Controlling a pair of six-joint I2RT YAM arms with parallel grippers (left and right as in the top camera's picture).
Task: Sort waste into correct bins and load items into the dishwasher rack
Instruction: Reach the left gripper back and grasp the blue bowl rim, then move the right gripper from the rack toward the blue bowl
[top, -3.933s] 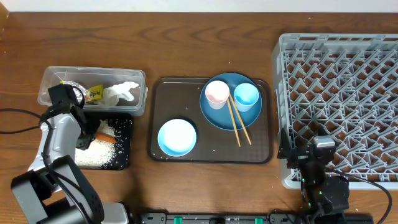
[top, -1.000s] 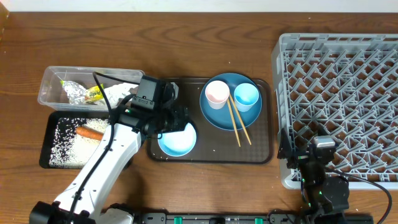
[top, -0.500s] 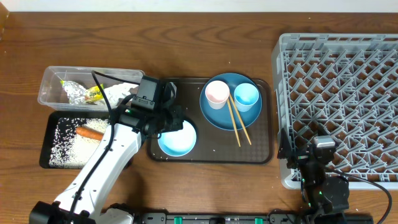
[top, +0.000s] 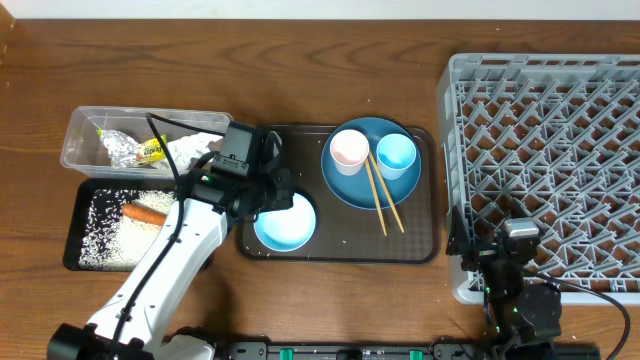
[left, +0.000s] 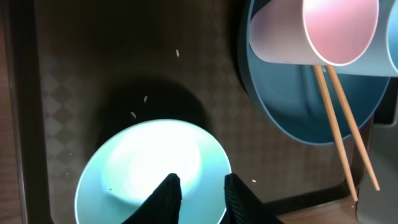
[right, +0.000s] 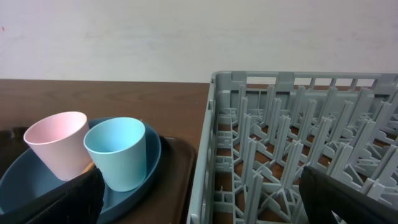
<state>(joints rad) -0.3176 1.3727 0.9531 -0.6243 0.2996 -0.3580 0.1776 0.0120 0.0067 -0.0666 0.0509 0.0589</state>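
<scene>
I've got left jaws a bit apart over the rim of the light blue bowl (top: 288, 224), which sits on the brown tray (top: 345, 245) L of the blue plate (top: 370, 192), and right jaws wide apart, empty, by the rack (top: 545, 130) corner.

You have a brown wooden bench (top: 300, 60) with four things resting directly on it. At the far left sits the clear tub (top: 150, 112), and the black tray (top: 80, 262) lies just beside it on the near side. In the middle is the dark brown serving tray (top: 345, 235). At the right stands the big grey rack (top: 545, 120), with a narrow strip of bare wood between it and the serving tray.
</scene>
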